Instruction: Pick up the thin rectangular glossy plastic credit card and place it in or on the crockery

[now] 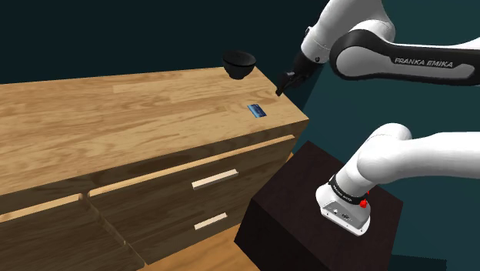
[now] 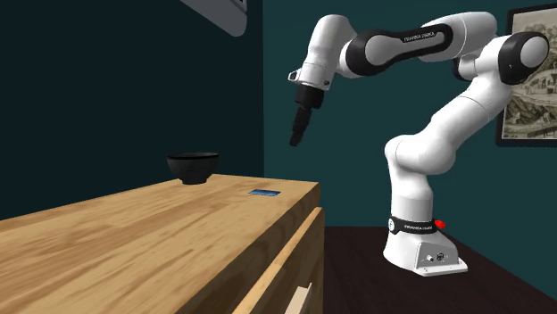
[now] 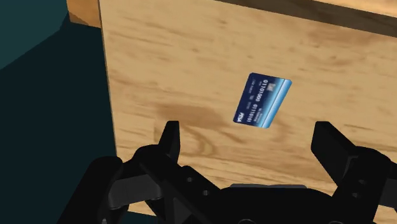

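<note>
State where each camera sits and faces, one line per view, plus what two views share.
Shoulder view: beside and behind the stand, looking down over the wooden dresser top; arm and gripper show.
Second exterior view: low beside the dresser top, looking along it at the whole arm.
Wrist view: on the hand, looking down at the blue card; open black fingers show.
Shared: both exterior views show the card and black bowl.

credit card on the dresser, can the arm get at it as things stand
Probably yes: the credit card lies flat and alone near the wooden top's edge, the open jaws hang above with nothing between, and the bowl stands apart.
</note>
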`<state>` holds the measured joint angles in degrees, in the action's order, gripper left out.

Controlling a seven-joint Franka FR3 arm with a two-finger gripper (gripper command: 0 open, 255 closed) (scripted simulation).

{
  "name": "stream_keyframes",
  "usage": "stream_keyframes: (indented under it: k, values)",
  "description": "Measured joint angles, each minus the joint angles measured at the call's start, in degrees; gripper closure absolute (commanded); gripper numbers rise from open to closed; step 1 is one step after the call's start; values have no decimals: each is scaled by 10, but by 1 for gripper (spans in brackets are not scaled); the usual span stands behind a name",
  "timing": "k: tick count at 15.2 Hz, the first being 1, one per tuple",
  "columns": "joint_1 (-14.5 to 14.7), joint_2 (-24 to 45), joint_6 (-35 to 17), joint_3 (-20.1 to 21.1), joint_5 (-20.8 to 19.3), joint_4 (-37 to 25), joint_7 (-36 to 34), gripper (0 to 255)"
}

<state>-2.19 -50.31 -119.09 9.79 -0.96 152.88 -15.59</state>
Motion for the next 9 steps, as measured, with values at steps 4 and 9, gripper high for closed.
stream_keyframes:
  k: [4, 9]
  values:
    - [-22, 36, -150, 45, -4, 59, -68, 0]
    - [-104, 140, -357, 143, -42, 87, -185, 0]
